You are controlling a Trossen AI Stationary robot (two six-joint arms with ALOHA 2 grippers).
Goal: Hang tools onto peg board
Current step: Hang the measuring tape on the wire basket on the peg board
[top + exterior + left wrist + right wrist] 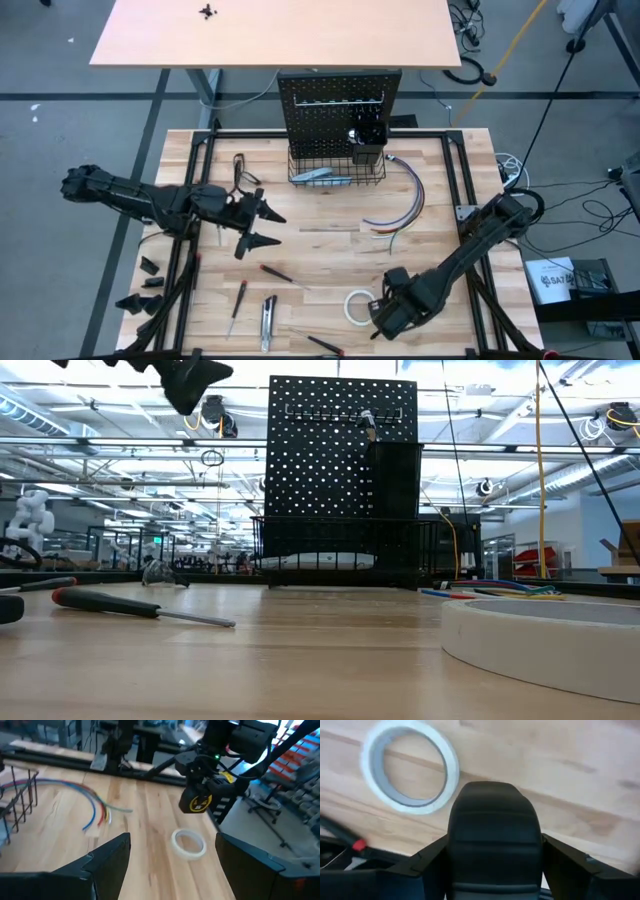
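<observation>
Right claw low over front of pale wooden bench, pinching black-and-yellow tape measure; yellow label on it unreadable. White tape roll just beside. Left claw spread, empty, raised. Black perforated peg board upright at rear.

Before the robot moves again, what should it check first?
1. Right gripper gripping the yellow-and-black tape measure: ok.
2. Left gripper open and empty, waiting over the wooden table: ok.
3. White tape roll lying flat, apart from the right gripper: ok.
4. Free hook on the black perforated metal peg board: cannot tell.
5. Tape measure hung on the peg board: not ok, not yet done.
</observation>
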